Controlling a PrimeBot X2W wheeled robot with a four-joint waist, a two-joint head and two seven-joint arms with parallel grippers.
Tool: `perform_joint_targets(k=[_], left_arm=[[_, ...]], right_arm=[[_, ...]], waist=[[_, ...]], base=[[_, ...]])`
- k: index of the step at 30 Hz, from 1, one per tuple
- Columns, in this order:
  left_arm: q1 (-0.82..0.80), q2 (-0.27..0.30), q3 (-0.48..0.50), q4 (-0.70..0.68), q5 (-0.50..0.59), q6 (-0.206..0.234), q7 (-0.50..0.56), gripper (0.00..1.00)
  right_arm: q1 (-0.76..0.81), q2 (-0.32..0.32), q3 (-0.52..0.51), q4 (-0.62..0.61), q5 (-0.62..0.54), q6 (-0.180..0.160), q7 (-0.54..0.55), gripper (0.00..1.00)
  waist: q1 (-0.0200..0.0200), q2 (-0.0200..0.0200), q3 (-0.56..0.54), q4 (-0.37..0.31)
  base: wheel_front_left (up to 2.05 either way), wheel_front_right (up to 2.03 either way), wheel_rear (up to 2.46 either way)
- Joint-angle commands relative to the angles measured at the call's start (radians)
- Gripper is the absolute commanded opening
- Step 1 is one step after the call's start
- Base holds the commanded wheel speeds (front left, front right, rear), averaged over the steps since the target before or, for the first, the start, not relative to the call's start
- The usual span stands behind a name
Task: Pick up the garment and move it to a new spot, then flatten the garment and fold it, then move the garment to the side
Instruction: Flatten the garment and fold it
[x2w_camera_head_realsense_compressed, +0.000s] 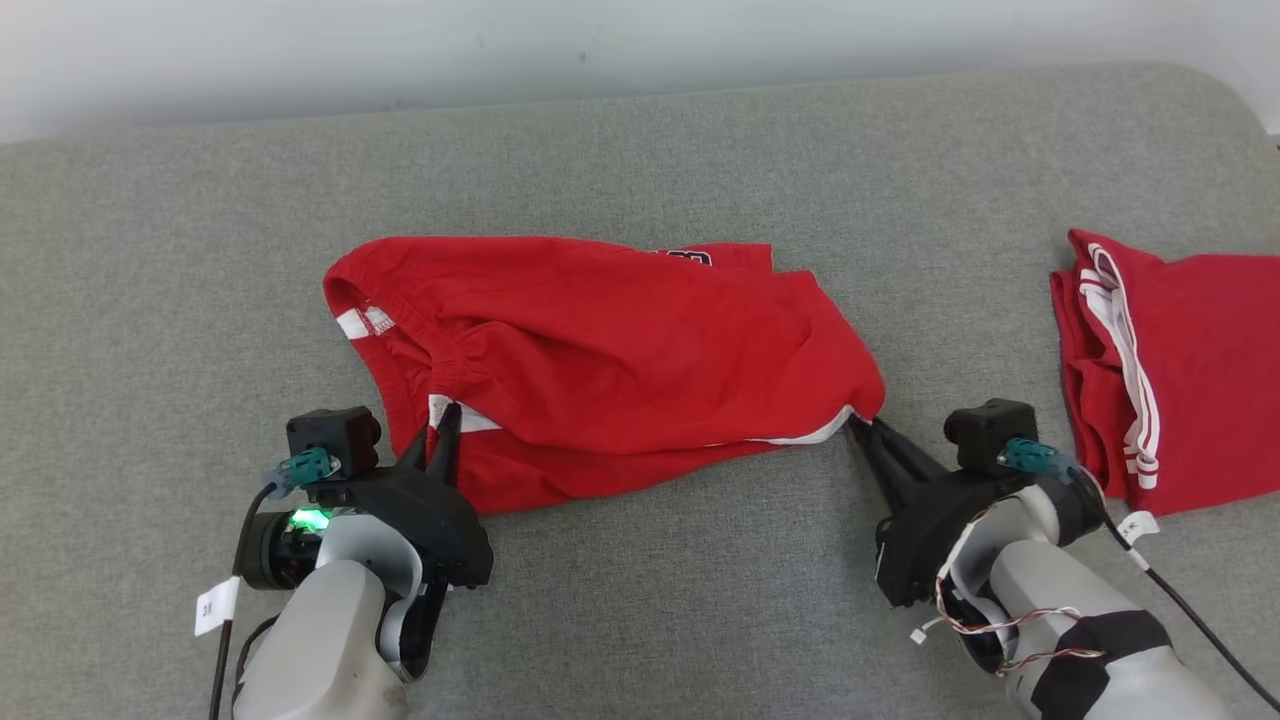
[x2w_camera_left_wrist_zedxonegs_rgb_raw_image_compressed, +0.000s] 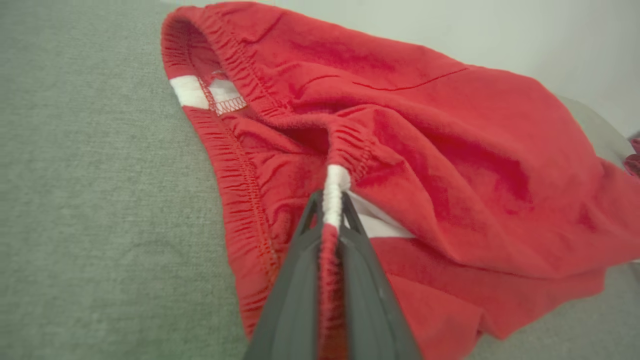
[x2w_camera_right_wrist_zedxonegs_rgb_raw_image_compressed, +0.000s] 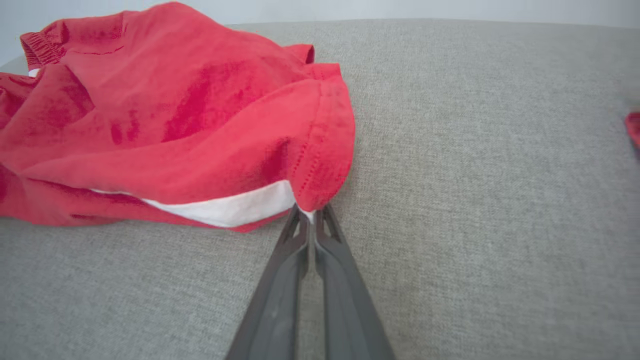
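The garment (x2w_camera_head_realsense_compressed: 610, 350) is a pair of red shorts with white side stripes, lying crumpled across the middle of the grey surface. Its elastic waistband faces left. My left gripper (x2w_camera_head_realsense_compressed: 447, 418) is shut on the waistband at a white stripe, and the left wrist view shows the band (x2w_camera_left_wrist_zedxonegs_rgb_raw_image_compressed: 334, 200) pinched between the fingers. My right gripper (x2w_camera_head_realsense_compressed: 860, 425) is shut on the hem corner at the garment's right end. In the right wrist view the fingertips (x2w_camera_right_wrist_zedxonegs_rgb_raw_image_compressed: 311, 215) close on the corner where the red hem (x2w_camera_right_wrist_zedxonegs_rgb_raw_image_compressed: 320, 165) meets the white stripe.
A second red garment (x2w_camera_head_realsense_compressed: 1170, 370) with white stripes lies folded at the right edge of the grey padded surface (x2w_camera_head_realsense_compressed: 640, 150). A pale wall runs along the back. Bare grey fabric lies in front of and behind the shorts.
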Motion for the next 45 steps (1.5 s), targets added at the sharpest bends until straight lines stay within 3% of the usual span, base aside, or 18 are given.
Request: perform_joint_targets(k=[1, 10, 18, 24, 28, 33, 36, 40, 45], left_arm=[[-0.006, 0.003, 0.001, 0.001, -0.017, -0.001, -0.009, 0.00], [-0.030, 0.002, 0.040, -0.106, -0.115, -0.046, -0.050, 0.00], [-0.134, 0.025, 0.078, -0.257, -0.284, -0.072, 0.120, 0.00], [-0.243, 0.081, 0.121, -0.363, -0.364, -0.061, 0.256, 0.00], [-0.353, 0.117, 0.153, -0.411, -0.371, -0.025, 0.291, 0.00], [-0.471, 0.140, 0.183, -0.406, -0.351, 0.008, 0.258, 0.00], [-0.572, 0.129, 0.211, -0.387, -0.352, 0.021, 0.198, 0.00], [-0.683, 0.102, 0.286, -0.355, -0.399, 0.032, 0.100, 0.00], [-0.799, 0.090, 0.349, -0.341, -0.432, 0.010, -0.017, 0.00]], right_arm=[[-0.006, -0.014, 0.002, -0.006, 0.003, -0.003, -0.015, 0.00], [-0.018, -0.093, -0.013, -0.162, 0.059, -0.003, -0.034, 0.00], [-0.114, -0.156, -0.028, -0.377, 0.146, -0.003, 0.086, 0.00], [-0.250, -0.141, -0.054, -0.460, 0.217, -0.003, 0.192, 0.00], [-0.389, -0.097, -0.085, -0.402, 0.222, -0.003, 0.243, 0.00], [-0.550, -0.009, -0.181, -0.294, 0.278, -0.003, 0.223, 0.00], [-0.674, 0.028, -0.226, -0.206, 0.258, -0.003, 0.158, 0.00], [-0.810, 0.094, -0.311, -0.137, 0.315, -0.003, 0.041, 0.00], [-0.953, 0.061, -0.387, -0.112, 0.316, -0.004, -0.071, 0.00]], waist=[[0.0000, 0.0000, -0.005, 0.001], [0.0000, 0.0000, -0.043, -0.004], [0.0000, 0.0000, -0.062, -0.036], [0.0000, 0.0000, -0.009, -0.069], [0.0000, 0.0000, 0.078, -0.091], [0.0000, 0.0000, 0.172, -0.102], [0.0000, 0.0000, 0.226, -0.110], [0.0000, 0.0000, 0.266, -0.111], [0.0000, 0.0000, 0.311, -0.105]], base=[[0.00, 0.00, 0.00], [0.00, 0.00, 0.00], [0.00, 0.00, 0.00], [0.00, 0.00, 0.00], [0.00, 0.00, 0.00], [0.00, 0.00, 0.00], [0.00, 0.00, 0.00], [0.00, 0.00, 0.00], [0.00, 0.00, 0.00]])
